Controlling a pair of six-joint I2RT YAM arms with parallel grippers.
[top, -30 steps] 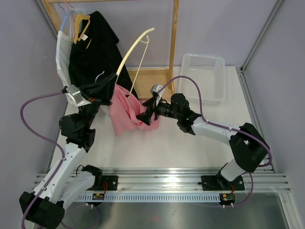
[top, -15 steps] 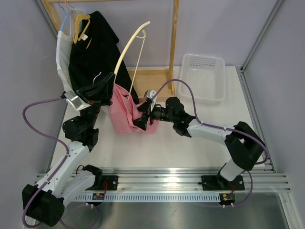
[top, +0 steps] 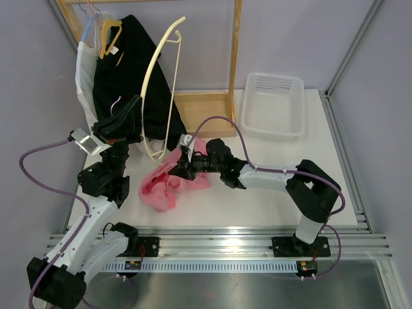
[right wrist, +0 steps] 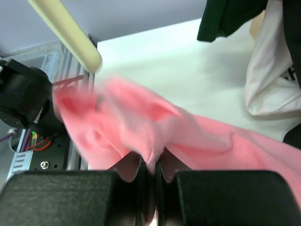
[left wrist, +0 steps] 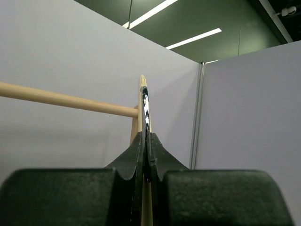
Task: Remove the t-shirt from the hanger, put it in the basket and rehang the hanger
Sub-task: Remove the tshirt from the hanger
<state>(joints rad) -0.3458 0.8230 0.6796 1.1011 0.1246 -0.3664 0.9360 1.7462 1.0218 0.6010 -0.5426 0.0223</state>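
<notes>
Because the t-shirt [top: 158,190] looks soft, light and limp, any fold serves: right gripper [right wrist: 149,162] pinches one tight, while left gripper [left wrist: 146,141] is clamped on the hanger [right wrist: 66,33].

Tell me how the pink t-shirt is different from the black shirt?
The pink t-shirt hangs crumpled from the right gripper, below the bare cream hanger. The black shirt hangs up on the wooden rack.
The right gripper pinches the pink t-shirt, but no gripper holds the black shirt.
The pink t-shirt is bright and the black shirt is dark.
Both are soft cloth clothes.
</notes>
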